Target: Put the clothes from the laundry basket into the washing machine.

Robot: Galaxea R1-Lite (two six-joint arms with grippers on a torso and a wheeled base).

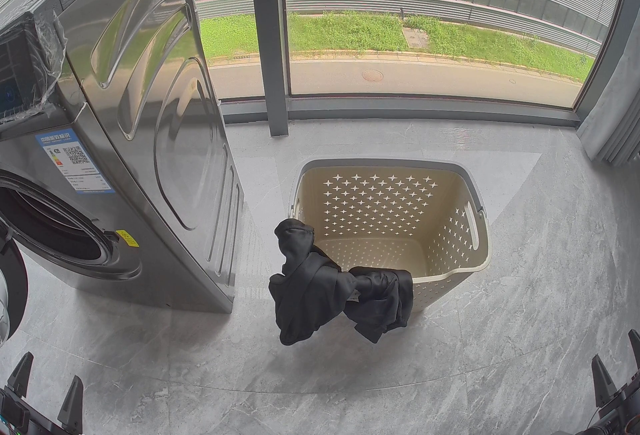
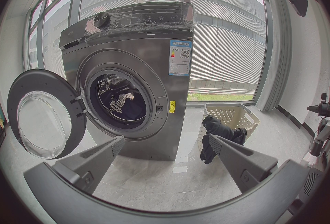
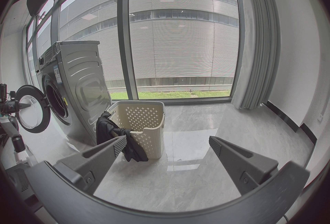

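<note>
a black garment [image 1: 333,290] hangs over the near rim of the laundry basket [image 1: 477,216], beside the washing machine [image 1: 167,143]. we hold our left gripper [image 2: 165,138] and right gripper [image 3: 165,139] spread wide, both empty.

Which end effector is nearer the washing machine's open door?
The left end effector, low in front of the washing machine. The right end effector sits on the opposite side, past the laundry basket.
</note>
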